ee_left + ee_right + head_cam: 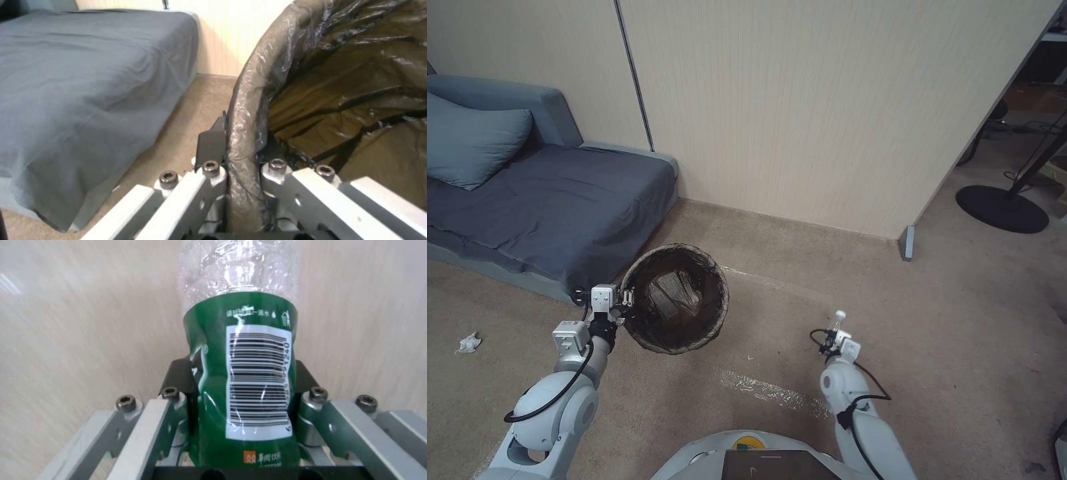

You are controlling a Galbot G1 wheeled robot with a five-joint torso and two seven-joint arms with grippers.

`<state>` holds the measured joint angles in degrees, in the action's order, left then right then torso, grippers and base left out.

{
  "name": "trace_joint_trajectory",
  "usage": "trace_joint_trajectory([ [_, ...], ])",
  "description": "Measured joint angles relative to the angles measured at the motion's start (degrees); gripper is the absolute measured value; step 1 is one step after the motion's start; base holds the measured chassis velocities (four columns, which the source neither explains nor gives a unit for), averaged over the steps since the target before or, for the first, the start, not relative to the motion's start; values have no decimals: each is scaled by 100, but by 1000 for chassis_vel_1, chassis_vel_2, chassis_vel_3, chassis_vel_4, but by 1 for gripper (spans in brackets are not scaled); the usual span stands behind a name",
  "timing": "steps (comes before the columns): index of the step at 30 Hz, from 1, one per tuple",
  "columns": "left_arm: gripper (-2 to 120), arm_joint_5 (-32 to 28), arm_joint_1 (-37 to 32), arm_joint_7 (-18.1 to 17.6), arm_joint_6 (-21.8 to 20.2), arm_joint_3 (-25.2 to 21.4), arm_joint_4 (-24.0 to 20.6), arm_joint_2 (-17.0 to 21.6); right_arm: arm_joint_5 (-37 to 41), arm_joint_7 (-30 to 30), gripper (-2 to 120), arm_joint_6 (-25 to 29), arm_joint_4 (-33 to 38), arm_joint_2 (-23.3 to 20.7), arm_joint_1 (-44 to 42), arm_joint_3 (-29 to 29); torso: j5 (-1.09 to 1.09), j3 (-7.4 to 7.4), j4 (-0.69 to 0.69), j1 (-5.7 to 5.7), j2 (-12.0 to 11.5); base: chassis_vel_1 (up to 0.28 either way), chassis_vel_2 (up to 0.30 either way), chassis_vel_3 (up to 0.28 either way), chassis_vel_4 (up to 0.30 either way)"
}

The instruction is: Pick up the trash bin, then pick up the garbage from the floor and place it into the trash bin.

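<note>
Both grippers are busy now. On the robot's left, the left gripper (625, 301) is closed on the rim of the bin (675, 299); the left wrist view shows one finger (210, 146) outside the wall and the other inside, with the dark bag (338, 83) pinched between them. The bin hangs off the carpet (800, 307), just beside the corner of the sofa (547, 200), and it is tilted so that its mouth faces up and toward the robot. Inside I see the crumpled bag and maybe some pale scraps, but I cannot tell what they are.

On the right, the right gripper (242, 396) is clamped on a clear bottle (242, 373) with a green label, held over the open carpet. From the head view only the bottle top (840, 314) shows above the right wrist, well apart from the bin.

I judge that the bin is already picked up and the bottle is lifted, so the step in hand is to carry the bottle to the bin. The next move calls for bringing the right arm across to the left, over the open mouth, before releasing. Because the bin is tilted and gripped at one edge only, the drop should fall near its middle.

A white tissue (468, 343) lies on the carpet at the far left, near the sofa, still to be collected.
</note>
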<state>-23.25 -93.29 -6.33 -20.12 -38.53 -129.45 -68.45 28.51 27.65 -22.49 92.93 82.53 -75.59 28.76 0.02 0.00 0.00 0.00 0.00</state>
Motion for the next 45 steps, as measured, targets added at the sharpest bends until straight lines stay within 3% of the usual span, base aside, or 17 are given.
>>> trace_joint_trajectory([
  [1, 3, -2, -6, -1, -13, 7, -5, 15, 4, -119, 29, -3, 582, -241, -128, 2, -2, 0, 0, 0, 0, 0, 0, 0, 0],
  [5, 3, -2, -9, -9, -27, 27, -6, 33, 3, -302, 29, -12, 1018, -440, -243, 17, -2, 0, 0, 0, 0, 0, 0, 0, 0],
  [8, 3, -1, 6, -62, -104, 117, -8, 122, -49, -992, 29, -28, 1983, -986, -574, 147, -1, -1, -1, 0, 0, 0, 0, 0, 0],
  [10, 3, -1, 14, -75, -120, 134, -11, 138, -59, -1116, 29, -27, 2115, -1070, -622, 166, -1, 0, -1, 0, 0, 0, 0, 0, 0],
  [12, 3, 2, 45, -127, -196, 197, -36, 202, -78, -1666, 29, 20, 2636, -1508, -785, 222, 0, 0, -2, 0, 0, 0, 0, 0, 0],
  [16, 3, 2, 54, -151, -248, 231, -48, 236, -83, -1985, 29, 53, 2874, -1812, -833, 242, -1, -1, -1, 0, 0, 0, 0, 0, 0],
  [18, 3, 3, 62, -194, -341, 291, -58, 299, -41, -2550, 29, 101, 3299, -2485, -843, 178, -1, -1, 0, 0, 0, 0, 0, 0, 0],
  [24, 3, 8, 102, -255, -581, 432, -58, 401, 186, -2888, 29, 87, 3732, -3195, -462, -293, -1, -1, 0, 0, 0, 0, 0, 0, 0],
  [29, 3, -58, 129, -306, -883, 523, -96, 491, 343, -2867, 29, -15, 3933, -3490, -93, -784, -1, 0, 0, 0, 0, 0, 0, 0, 0],
  [35, 3, -90, 257, -452, -1003, 604, -77, 569, 398, -2687, 29, -88, 3938, -3757, 770, -2035, -2, 0, 0, 0, 0, 0, 0, 0, 0],
  [40, 3, -80, 345, -486, -1023, 780, -5, 584, 373, -2430, 29, -126, 3720, -3522, 1452, -3040, -3, 0, 1, 0, 0, 0, 0, 0, 0],
  [45, 3, -62, 387, -505, -1030, 897, 20, 584, 352, -2281, 29, -165, 3599, -3330, 1659, -3543, -3, 0, -1, 0, 0, 0, 0, 0, 0],
])
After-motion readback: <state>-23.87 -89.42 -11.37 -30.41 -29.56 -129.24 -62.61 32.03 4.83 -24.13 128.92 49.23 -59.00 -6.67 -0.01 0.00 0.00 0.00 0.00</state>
